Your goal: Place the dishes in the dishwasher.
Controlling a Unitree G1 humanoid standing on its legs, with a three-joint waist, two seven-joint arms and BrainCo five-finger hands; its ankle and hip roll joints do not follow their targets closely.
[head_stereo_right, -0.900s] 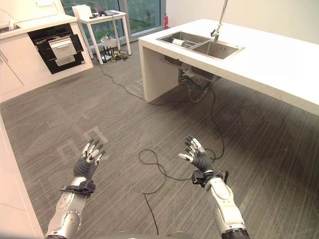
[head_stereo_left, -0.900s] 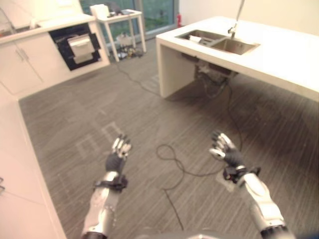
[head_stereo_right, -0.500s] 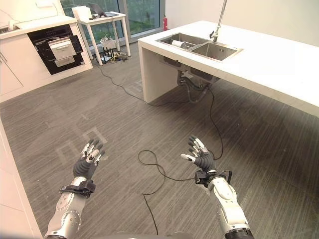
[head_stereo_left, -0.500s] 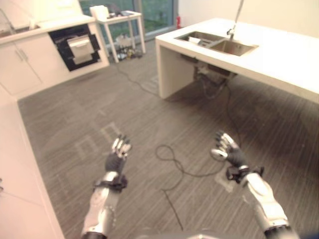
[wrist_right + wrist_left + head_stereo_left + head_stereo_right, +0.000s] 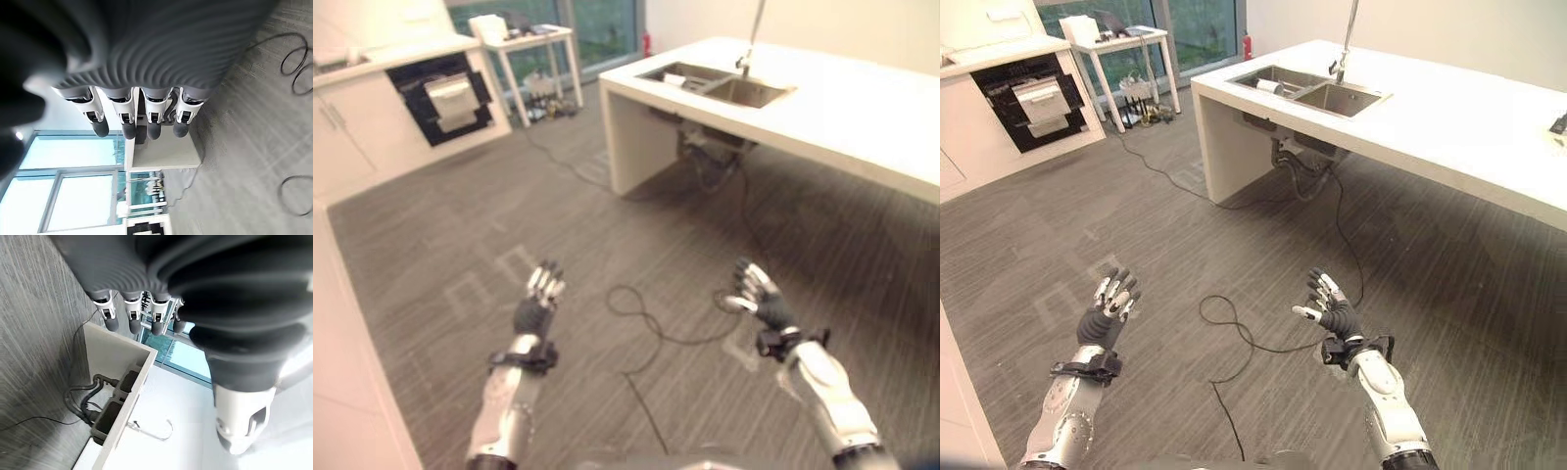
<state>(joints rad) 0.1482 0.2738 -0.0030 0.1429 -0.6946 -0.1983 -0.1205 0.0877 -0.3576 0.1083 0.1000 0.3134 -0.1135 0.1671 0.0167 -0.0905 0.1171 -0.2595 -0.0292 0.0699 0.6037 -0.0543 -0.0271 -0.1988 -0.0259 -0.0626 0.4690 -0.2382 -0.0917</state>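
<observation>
With my left hand (image 5: 1105, 311) and right hand (image 5: 1329, 310) both empty, fingers relaxed, I should approach the sink (image 5: 1307, 90) far beyond my fingertips for dishes.

One white island counter (image 5: 1449, 117), one double-bowl sink (image 5: 1307, 90), one tap (image 5: 1344, 39), one small table (image 5: 1121, 44)

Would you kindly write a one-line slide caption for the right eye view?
Left robot hand and right robot hand raised open and empty above the floor, facing the island sink.
</observation>
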